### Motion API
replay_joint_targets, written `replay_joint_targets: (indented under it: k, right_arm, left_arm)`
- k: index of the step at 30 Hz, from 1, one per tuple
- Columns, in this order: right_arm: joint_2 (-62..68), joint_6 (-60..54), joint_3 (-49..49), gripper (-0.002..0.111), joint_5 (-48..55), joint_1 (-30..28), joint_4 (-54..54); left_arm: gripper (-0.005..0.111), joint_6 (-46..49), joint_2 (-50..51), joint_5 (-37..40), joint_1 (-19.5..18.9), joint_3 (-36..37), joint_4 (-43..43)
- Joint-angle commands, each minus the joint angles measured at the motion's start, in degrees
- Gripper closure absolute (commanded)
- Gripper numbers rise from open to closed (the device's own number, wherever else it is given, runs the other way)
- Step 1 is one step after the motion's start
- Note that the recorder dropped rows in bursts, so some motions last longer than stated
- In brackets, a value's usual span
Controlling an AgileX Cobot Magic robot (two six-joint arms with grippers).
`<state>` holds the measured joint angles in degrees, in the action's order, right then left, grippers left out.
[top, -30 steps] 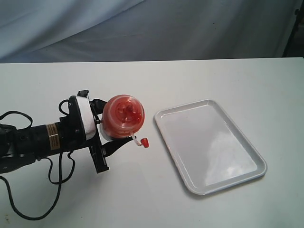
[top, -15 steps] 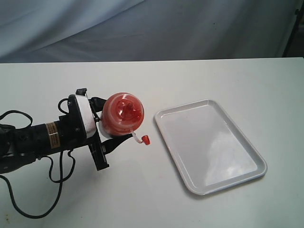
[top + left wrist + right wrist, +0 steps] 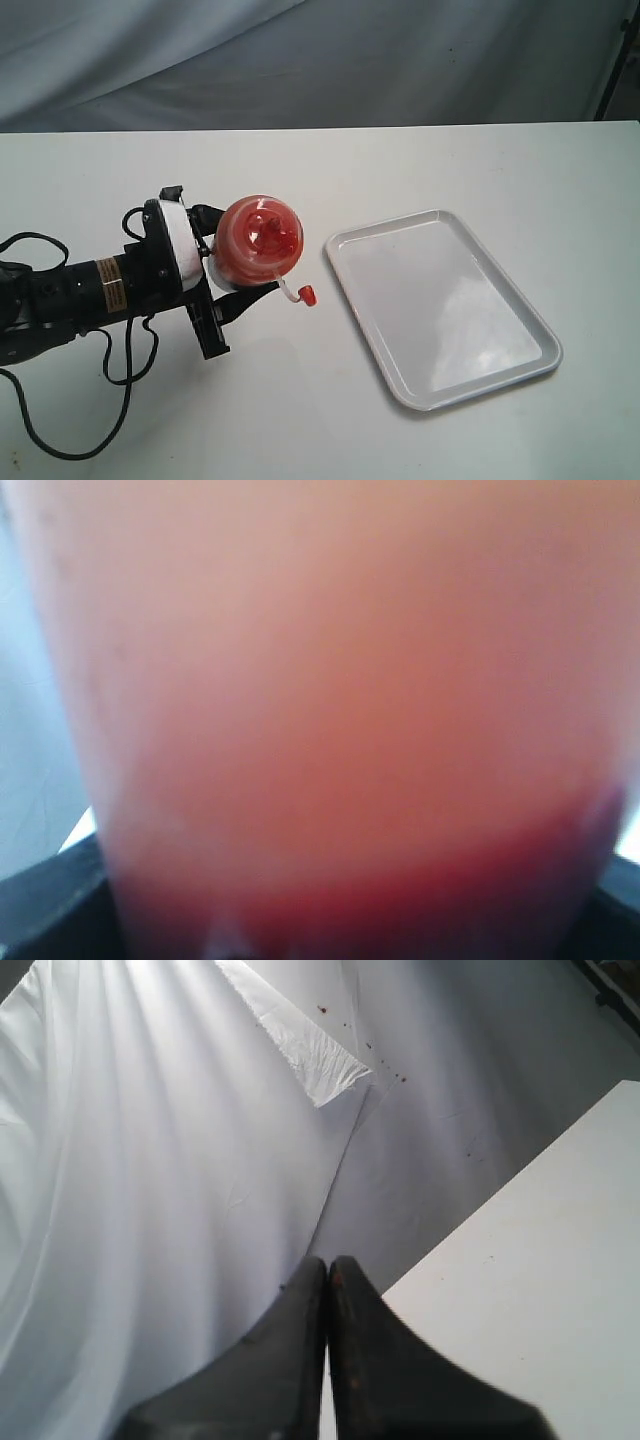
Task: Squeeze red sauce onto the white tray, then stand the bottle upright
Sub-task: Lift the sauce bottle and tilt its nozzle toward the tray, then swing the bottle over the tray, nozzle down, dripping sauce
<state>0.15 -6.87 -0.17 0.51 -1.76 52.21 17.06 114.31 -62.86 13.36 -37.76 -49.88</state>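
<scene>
left gripper (image 3: 214, 272) has its fingers clamped round the squeeze bottle (image 3: 258, 243), bottom facing the camera, parked just beside the white tray (image 3: 440, 305) rather than over it, so i'd guess no red sauce (image 3: 400, 905) comes out yet, and the right gripper (image 3: 328, 1285) sits idle, fingers pressed together.

Your exterior view evenly bright, soft glare patches on the white tray (image 3: 480, 355), faint shadows on the table (image 3: 450, 170), your left wrist view all blur, the bottle (image 3: 330, 730) out of focus, right wrist view sharp.
</scene>
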Motion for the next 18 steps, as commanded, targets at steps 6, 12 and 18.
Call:
replay_joint_targets:
  k: [6, 12, 18]
  right_arm:
    - [-0.15, -0.13, 0.17, 0.108, 0.17, -0.09, 0.23]
    - [-0.15, -3.03, 0.17, 0.108, 4.17, -0.09, -1.57]
    - [-0.15, -7.51, 0.17, 0.108, 8.80, -0.09, -3.65]
  left_arm:
    - [0.107, 2.82, -1.05, -2.87, 0.20, 0.11, 1.89]
    - [0.107, 2.97, -1.05, -2.87, 0.20, 0.11, 3.95]
    - [0.107, 2.97, -1.05, -2.87, 0.20, 0.11, 5.12]
